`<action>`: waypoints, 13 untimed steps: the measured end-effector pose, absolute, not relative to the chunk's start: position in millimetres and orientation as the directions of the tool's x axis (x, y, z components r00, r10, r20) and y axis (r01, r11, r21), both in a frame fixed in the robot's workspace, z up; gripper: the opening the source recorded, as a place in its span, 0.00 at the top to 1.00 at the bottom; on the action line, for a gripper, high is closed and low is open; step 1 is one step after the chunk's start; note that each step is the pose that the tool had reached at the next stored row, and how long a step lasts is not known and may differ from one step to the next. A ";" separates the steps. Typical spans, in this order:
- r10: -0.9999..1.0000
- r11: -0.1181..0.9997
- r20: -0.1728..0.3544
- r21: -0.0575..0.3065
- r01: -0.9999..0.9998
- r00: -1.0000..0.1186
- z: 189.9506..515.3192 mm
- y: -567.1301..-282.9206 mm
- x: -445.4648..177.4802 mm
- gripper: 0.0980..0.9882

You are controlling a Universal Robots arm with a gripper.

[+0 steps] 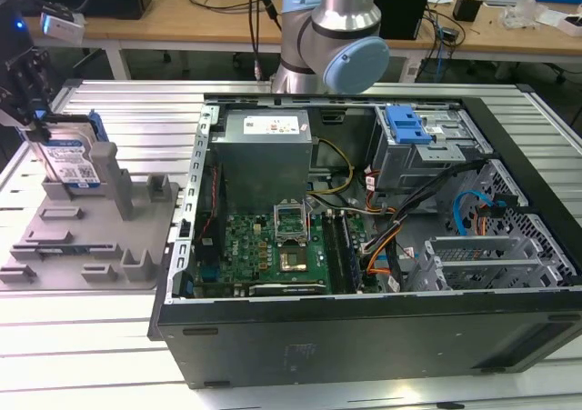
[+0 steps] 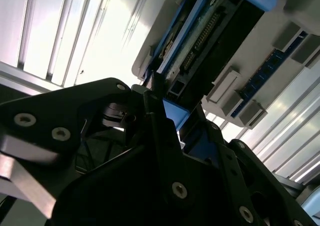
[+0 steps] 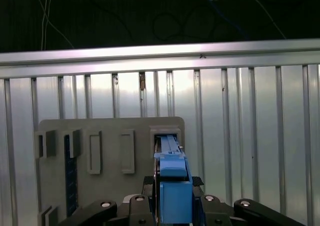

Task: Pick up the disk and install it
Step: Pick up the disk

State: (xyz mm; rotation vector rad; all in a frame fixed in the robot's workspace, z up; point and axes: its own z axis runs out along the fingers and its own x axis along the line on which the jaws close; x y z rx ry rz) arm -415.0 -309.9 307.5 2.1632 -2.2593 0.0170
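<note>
The disk [image 1: 71, 160], a silver drive with a white-and-blue label in a blue carrier, stands on edge in a slot at the far end of the grey holder tray [image 1: 100, 246], at the exterior view's left. My gripper [image 1: 41, 130] comes down on its top edge and is shut on it. In the first wrist view the blue carrier [image 3: 173, 186] sits between my black fingers [image 3: 145, 198], over the tray's slot. The second wrist view shows the disk's connector edge [image 2: 210, 30] just past the gripper [image 2: 165, 110]. The disk still rests in the slot.
An open computer case [image 1: 182, 328] fills the middle and the exterior view's right, with a motherboard [image 1: 273, 246], power supply [image 1: 264, 151], cables, and a drive cage with a blue latch [image 1: 406, 124]. The arm's base [image 1: 332, 37] stands behind it. The table is ribbed aluminium [image 1: 82, 346].
</note>
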 end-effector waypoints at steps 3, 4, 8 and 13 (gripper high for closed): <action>-0.999 0.041 0.017 0.002 -0.999 -0.041 311.7 -309.9 -415.0 0.70; -0.999 0.040 0.017 0.002 -0.999 -0.040 312.9 -310.0 -415.1 0.70; -0.999 0.037 0.017 0.001 -0.999 -0.037 319.0 -310.0 -415.2 0.70; -0.999 0.035 0.017 0.001 -0.999 -0.035 331.2 -309.9 -415.2 0.70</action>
